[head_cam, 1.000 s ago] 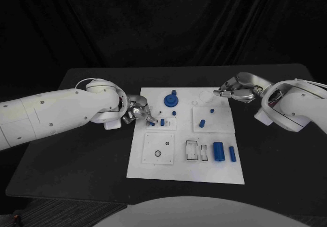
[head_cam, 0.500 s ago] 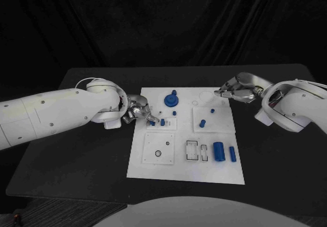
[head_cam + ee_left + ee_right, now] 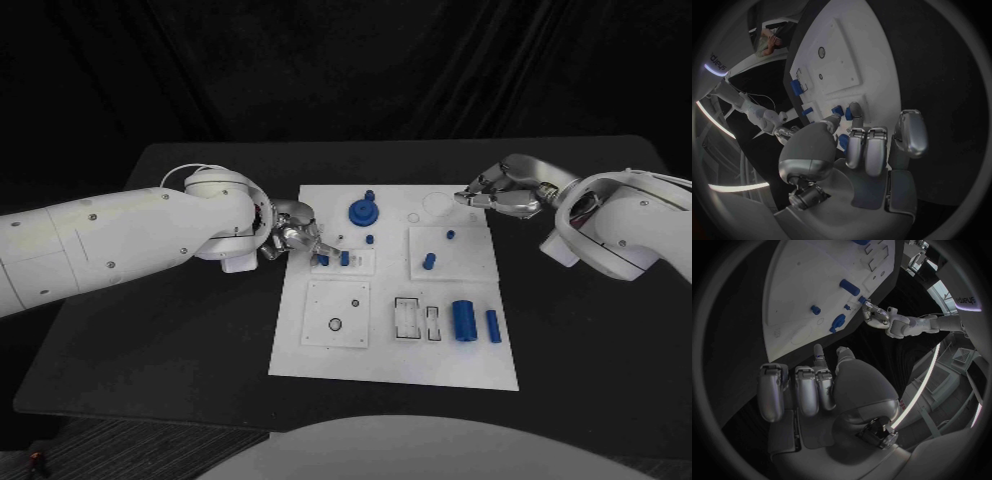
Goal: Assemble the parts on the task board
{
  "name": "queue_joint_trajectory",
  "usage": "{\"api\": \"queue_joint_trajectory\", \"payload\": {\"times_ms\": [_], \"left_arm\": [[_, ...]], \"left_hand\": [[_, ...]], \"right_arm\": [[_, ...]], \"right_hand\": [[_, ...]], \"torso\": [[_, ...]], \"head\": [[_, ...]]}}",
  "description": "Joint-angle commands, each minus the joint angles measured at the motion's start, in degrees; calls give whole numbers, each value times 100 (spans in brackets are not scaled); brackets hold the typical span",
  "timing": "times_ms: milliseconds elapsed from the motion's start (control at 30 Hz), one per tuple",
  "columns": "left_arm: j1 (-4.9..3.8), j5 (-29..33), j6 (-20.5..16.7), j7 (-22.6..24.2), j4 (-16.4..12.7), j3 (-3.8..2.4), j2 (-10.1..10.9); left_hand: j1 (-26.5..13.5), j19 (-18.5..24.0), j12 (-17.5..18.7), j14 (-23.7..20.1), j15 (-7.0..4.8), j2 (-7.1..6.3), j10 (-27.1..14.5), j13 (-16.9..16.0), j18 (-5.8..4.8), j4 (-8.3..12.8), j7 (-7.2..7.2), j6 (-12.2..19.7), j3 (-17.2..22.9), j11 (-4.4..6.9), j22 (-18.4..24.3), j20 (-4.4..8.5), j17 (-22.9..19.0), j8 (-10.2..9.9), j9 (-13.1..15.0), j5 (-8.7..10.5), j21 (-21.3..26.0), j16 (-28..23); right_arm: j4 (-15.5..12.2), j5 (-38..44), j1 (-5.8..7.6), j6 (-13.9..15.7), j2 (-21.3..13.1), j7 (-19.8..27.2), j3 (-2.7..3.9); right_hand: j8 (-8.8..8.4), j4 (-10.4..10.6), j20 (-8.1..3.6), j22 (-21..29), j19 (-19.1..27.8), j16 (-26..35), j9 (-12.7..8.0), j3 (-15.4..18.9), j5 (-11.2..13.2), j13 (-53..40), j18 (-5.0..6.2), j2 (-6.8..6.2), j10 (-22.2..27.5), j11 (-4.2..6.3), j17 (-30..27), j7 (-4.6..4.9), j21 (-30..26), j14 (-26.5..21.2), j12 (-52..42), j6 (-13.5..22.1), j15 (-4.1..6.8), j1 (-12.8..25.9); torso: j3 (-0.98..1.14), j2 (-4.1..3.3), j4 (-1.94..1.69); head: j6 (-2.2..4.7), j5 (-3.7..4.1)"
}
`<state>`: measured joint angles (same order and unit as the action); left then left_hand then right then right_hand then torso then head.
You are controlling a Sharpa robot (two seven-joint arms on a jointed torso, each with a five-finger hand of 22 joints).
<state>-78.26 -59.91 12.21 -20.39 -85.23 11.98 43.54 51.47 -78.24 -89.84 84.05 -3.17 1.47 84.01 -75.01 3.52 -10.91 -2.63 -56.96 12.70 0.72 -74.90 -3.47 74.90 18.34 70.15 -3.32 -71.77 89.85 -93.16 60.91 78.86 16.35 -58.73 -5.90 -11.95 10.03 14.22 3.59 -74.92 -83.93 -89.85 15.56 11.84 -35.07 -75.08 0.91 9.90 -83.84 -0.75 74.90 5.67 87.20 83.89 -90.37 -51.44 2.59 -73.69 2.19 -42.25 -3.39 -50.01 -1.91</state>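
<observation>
two hands are hovering at the task board on the worktop.
left hand is hovering above a small blue part at the board's left edge, barely shifting since earlier; right hand, fingers curled and empty, is staying over the far right corner.

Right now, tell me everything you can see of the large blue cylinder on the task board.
The large blue cylinder looks like smooth plastic with faint ridges. It lies on its side on the white task board, near the board's right edge, lengthwise toward the robot. A thinner blue pin lies just beside it. Neither hand touches it.
</observation>
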Motion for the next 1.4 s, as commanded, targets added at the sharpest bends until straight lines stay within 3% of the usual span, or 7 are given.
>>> {"api": "queue_joint_trajectory", "payload": {"times_ms": [33, 400, 967, 1400], "left_arm": [[35, -101, 33, 11, 1, 23, 12], [32, -102, -181, 34, -120, 21, 102], [21, -102, -201, 46, -263, 19, 195], [16, -102, -354, 75, -327, 19, 272]], "left_hand": [[47, -4, -16, 595, 13, 46, 599, -1499, 81, -19, 6, -16, -79, 7, -936, -2, 1510, 143, 148, 20, 26, 15], [103, -29, -16, 595, 3, 77, 599, -1499, 73, -42, 19, 30, -150, 19, -947, 7, 1510, 260, 287, 10, -4, 15], [205, -17, -16, 595, 3, 176, 599, -1499, 79, -74, -1, 166, -175, 12, -938, 13, 1510, 139, 202, -123, 28, 15], [59, 1, -16, 595, 32, 164, 599, -1499, 80, -391, -37, 131, -470, -24, -934, -12, 1510, 23, 10, -54, 56, 15]], "right_arm": [[5, 5, -13, -14, 0, -82, 4], [10, 5, -13, -21, 1, -94, 4], [40, 5, -22, -27, 27, -100, 4], [66, 5, -63, -42, 37, -95, 4]], "right_hand": [[-35, 7, -25, -1397, -428, -15, -6, -40, -31, -1492, -7, 2, -616, 35, 1510, -1, -1, 611, 37, -28, 46, -53], [-37, -1, -26, -1396, -426, -15, -7, -52, -44, -1492, -6, 1, -616, 36, 1510, -3, -5, 611, 37, -29, 47, -69], [-41, -20, -27, -1394, -422, -15, -8, -80, -58, -1492, -4, 0, -616, 36, 1510, -3, -11, 611, 37, -33, 48, -105], [-43, -40, -28, -1392, -420, -15, -9, -108, -64, -1492, -3, -1, -616, 35, 1510, -3, -15, 611, 37, -39, 48, -139]], "torso": [[2, 2, 0], [2, 3, 2], [2, 2, 1], [-2, -1, 1]], "head": [[1, -4], [1, -5], [1, 18], [1, 18]]}}
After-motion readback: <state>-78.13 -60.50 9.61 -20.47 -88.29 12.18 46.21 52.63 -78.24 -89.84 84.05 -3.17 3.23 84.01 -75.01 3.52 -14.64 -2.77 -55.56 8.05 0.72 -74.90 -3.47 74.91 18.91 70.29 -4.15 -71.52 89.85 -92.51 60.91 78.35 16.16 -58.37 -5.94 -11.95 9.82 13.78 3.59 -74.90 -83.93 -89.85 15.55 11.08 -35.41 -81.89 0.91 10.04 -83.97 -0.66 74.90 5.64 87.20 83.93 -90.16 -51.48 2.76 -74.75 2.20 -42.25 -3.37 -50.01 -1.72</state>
